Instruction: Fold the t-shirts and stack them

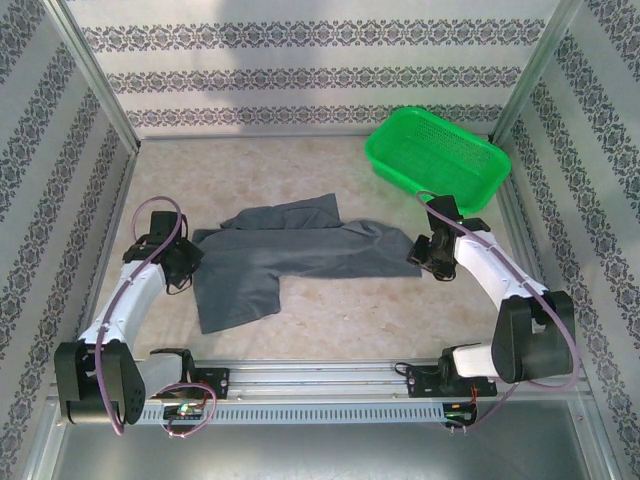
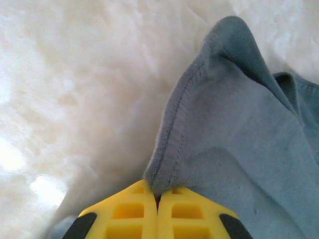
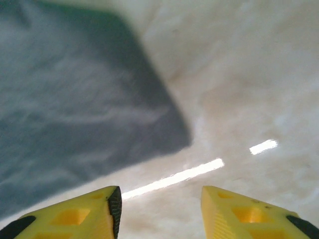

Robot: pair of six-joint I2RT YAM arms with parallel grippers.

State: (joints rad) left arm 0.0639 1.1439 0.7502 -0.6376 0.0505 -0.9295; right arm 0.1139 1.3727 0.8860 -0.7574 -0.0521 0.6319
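Clamped shut, the left gripper [image 2: 157, 196] is seen with its yellow plastic fingers pressed together on a stitched hem of the plain slate-grey soft cloth t-shirt [image 1: 290, 255]. A small pleat of the edge is pinched between them and drawn up from the pale marbled table top [image 1: 350, 310]. From above, the garment is found lying across the middle of the table between the two arms. It is rumpled and only partly spread, with a flap reaching toward the near edge on its left side and creases running across the body. At its right end the right gripper [image 3: 160, 199] is held low over bare table just beside a corner of the cloth; its jaws are parted by a clear gap and nothing is gripped between them. Further right and back, the bright green plastic mesh basket [image 1: 437, 157] is seen set askew in the far corner, well apart from the shirt. No fold is judged to have been completed and no stack started; flattening, folding and stacking are all left to be done
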